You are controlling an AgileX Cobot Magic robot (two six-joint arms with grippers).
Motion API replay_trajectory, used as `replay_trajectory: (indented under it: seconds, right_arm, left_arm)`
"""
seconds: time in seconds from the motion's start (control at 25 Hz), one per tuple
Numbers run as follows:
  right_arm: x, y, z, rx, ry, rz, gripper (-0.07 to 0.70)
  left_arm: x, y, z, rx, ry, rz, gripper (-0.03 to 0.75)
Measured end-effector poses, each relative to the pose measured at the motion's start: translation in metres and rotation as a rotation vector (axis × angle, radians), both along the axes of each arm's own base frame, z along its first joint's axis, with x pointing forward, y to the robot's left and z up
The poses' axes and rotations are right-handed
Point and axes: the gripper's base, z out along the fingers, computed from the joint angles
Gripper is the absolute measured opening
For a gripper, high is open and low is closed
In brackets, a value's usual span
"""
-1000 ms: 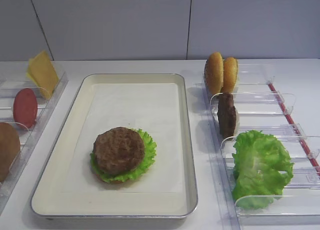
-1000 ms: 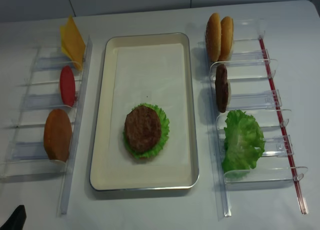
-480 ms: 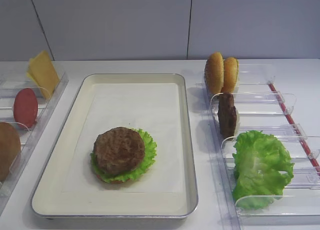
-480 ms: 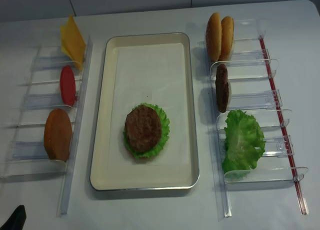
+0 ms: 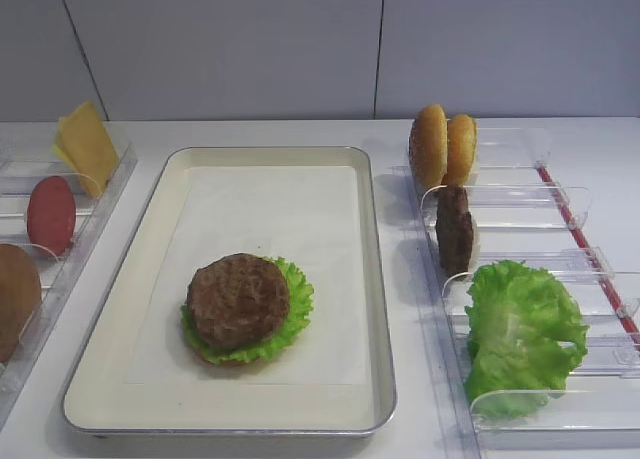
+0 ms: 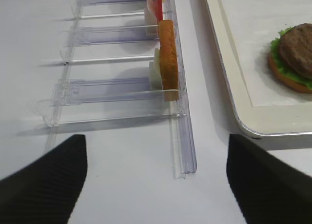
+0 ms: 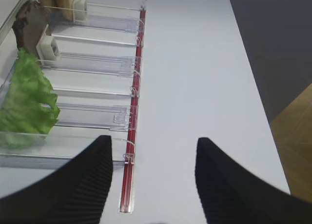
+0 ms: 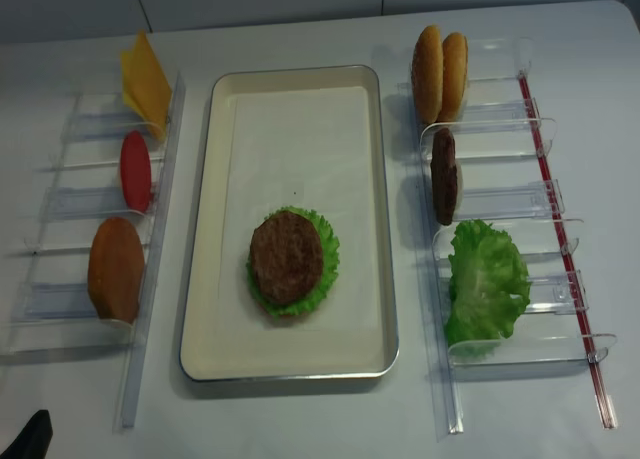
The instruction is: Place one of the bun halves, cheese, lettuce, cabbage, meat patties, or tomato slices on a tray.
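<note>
On the cream tray [image 8: 205, 229] a meat patty [image 8: 286, 257] lies on lettuce [image 8: 328, 249] over a bun half [image 6: 282, 77]. The left bins hold cheese [image 8: 145, 79], a tomato slice [image 8: 135, 171] and a bun half [image 8: 115, 269]. In the right bins stand two bun halves [image 8: 440, 74], a patty [image 8: 443, 177] and lettuce [image 8: 487, 279]. Cabbage is out of view. My left gripper [image 6: 156, 138] is open over bare table near the left bins' front end. My right gripper [image 7: 153, 139] is open, empty, beside the right bins.
Clear plastic bin racks [image 5: 520, 209] flank the tray on both sides. A red strip [image 7: 134, 136] runs along the right rack's outer edge. White table [image 7: 195, 77] extends right of it to the table edge [image 7: 263, 107]. A grey wall stands behind.
</note>
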Motion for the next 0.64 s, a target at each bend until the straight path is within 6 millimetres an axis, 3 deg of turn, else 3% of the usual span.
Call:
replay_trajectory:
  seconds: [0.64]
  right_arm:
    - [0.0,0.0,0.0,0.0,0.0,0.0,0.408]
  left_arm:
    - [0.0,0.0,0.0,0.0,0.0,0.0,0.545]
